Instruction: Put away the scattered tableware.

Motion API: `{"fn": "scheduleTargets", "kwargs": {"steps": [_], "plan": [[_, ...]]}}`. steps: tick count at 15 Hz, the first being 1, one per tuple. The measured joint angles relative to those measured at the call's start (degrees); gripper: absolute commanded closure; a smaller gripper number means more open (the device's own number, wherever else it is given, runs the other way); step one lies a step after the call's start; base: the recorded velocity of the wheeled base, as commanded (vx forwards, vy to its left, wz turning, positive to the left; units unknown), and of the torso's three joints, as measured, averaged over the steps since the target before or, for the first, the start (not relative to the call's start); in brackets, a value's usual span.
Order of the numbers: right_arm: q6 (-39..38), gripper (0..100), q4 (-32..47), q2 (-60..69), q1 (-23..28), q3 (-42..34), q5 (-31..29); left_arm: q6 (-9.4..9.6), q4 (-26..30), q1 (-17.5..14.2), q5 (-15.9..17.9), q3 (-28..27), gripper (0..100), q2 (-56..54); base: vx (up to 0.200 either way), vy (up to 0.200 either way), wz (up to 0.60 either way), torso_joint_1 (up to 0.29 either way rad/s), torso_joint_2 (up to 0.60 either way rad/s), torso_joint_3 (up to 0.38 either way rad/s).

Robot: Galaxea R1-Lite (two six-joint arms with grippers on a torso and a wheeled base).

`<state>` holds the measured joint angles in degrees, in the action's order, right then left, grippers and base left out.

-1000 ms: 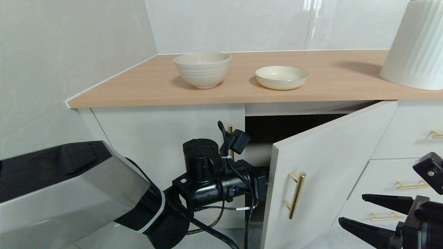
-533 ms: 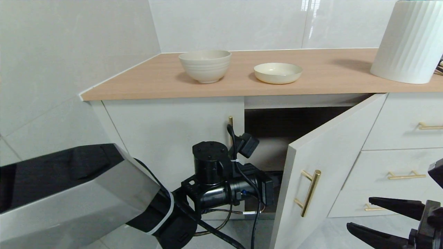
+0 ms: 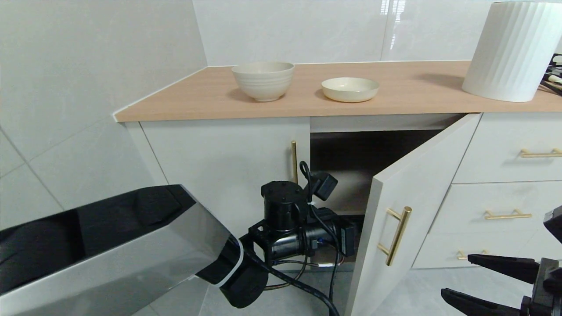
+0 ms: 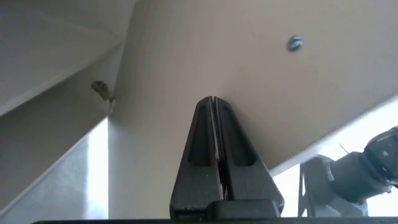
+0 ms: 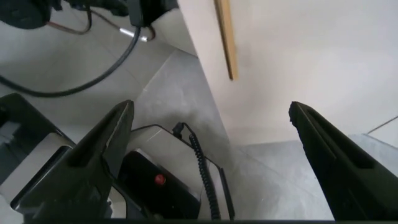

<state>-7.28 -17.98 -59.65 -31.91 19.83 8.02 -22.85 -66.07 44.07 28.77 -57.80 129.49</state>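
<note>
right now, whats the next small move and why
Probably push the door wider with the shut left gripper, which is behind it: the door stands only partly open, and the bowl and dish are on the counter.

The left arm extended low and forward. The left gripper had its 2 fingers pressed together; the right gripper hung low, spread wide.

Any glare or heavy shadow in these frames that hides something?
Head view: a bright reflection streaks the wall tile; the bowl and ribbed container cast soft shadows to their left on the counter; inside the open cabinet it is dark. Left wrist view: washed-out bright patches flank the shut left pincer.
</note>
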Motion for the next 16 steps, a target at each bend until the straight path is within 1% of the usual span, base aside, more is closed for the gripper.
{"fn": "scheduleTargets", "kwargs": {"steps": [4, 5, 6, 7, 11, 12, 14, 15, 16], "plan": [[0.09, 0, 0.02, 1.22, 0.0, -0.05, 1.22, 0.0, 0.83, -0.06, -0.06, -0.28, 100, -0.2, 0.0, 0.0, 0.0, 0.0, 0.0, 0.0], [0.06, 0, 0.04, 1.39, 0.02, -0.05, 1.19, 0.0, 1.67, 0.0, -0.01, -0.59, 100, -0.38, 0.0, 0.0, 0.0, 0.0, 0.0, 0.0], [0.09, 0, 0.02, 1.57, -0.02, -0.05, 1.22, -0.11, 2.85, 0.0, 0.0, -1.21, 100, -0.5, -0.2, 0.0, 0.0, 0.002, 0.01, 0.002], [0.09, 0, 0.02, 1.72, -0.02, -0.05, 1.22, -0.13, 3.72, -0.02, -0.04, -1.77, 100, -0.6, 0.0, 0.0, 0.0, 0.0, 0.0, 0.0], [0.06, 0, -0.11, 3.06, -0.06, 0.0, 1.69, -0.2, 9.47, 0.59, 0.12, -6.47, 100, -0.61, 0.0, 0.0, 0.0, 0.0, 0.0, 0.0], [0.06, 0, 0.06, 3.39, -0.06, -0.05, 1.77, -0.26, 9.86, 0.52, 0.07, -7.28, 100, -0.5, 0.0, 0.0, 0.0, 0.0, 0.0, 0.0], [0.15, 0, 0.0, 4.24, -0.06, -0.05, 2.38, -2.79, 10.07, 0.41, -0.09, -8.02, 100, -0.33, 0.0, 0.0, 0.0, 0.0, 0.0, 0.0], [0.15, 0, 0.02, 4.78, -0.13, -0.05, 3.5, -3.51, 10.11, 0.59, -0.04, -8.27, 100, -0.27, 0.0, 0.0, 0.0, 0.0, 0.0, 0.0], [0.17, 0, 0.06, 5.3, -0.13, -0.05, 5.44, -3.78, 10.11, 0.96, 0.02, -8.35, 100, -0.29, 0.0, 0.0, 0.0, 0.0, 0.0, 0.0]]}}
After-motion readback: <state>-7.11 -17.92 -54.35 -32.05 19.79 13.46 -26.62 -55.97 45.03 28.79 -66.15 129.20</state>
